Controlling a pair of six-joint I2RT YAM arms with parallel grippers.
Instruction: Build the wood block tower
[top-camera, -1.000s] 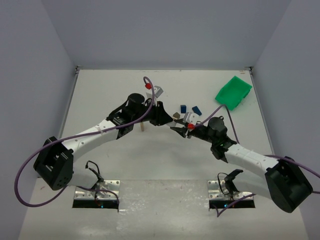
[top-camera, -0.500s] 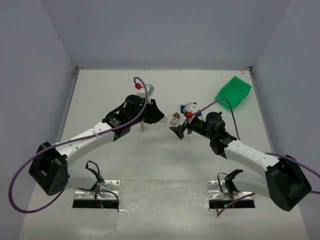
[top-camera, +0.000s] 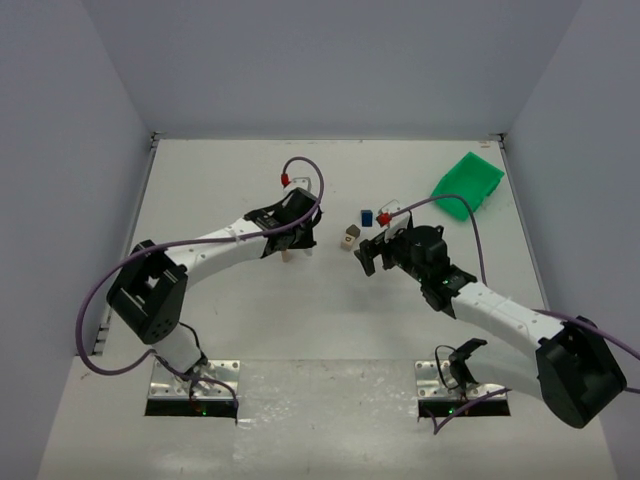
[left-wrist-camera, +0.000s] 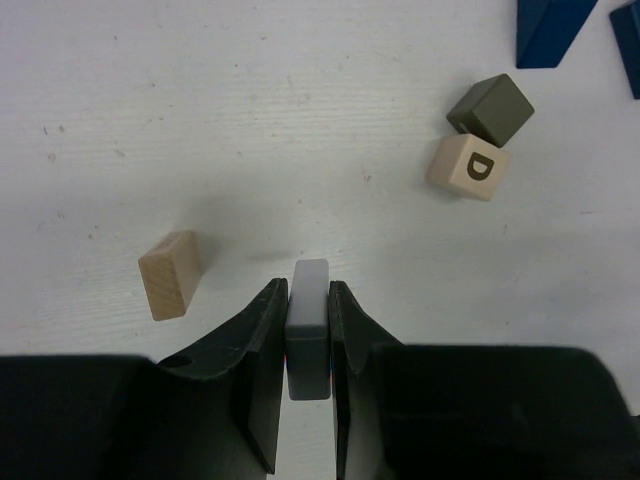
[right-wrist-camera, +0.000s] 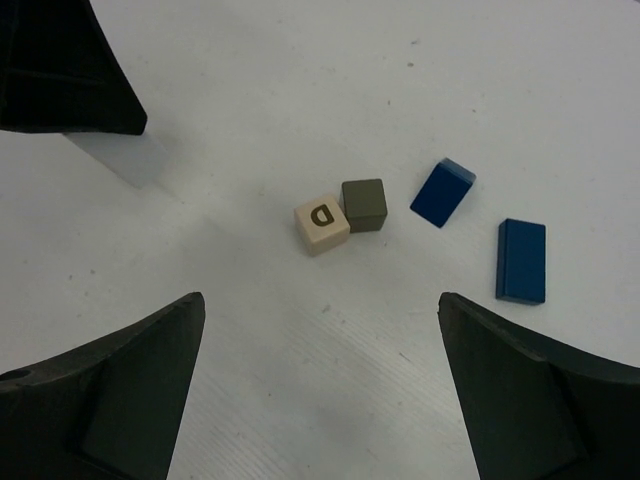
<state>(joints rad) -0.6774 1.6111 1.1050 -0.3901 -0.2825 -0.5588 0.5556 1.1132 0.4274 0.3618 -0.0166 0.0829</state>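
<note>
Left of the left claw, just beside its left finger, a tan block sits alone on the white surface. No wood block tower stands yet; the pieces lie scattered in one layer.

The left claw is narrow, pinching a pale block by its slim sides, with one end poking out past the fingertips. I judge that grip to be the main risk: with so little face under the pads, the block could swivel or slide out on the way down. It could also land skewed on the tan block and tip it over.

Ahead and to the right of this claw, a cream lettered cube touches a dark cube. Its "D" is the only writing that can be read. Beyond them, to the right, lie the blue blocks.

The right claw is spread wide and holds nothing, with the two cubes just ahead of its gap and the blue blocks ahead to its right. If it closes there, it may catch both touching cubes or shove one aside. The two claws work near each other, so they could bump. The green bin lies well to the right.
</note>
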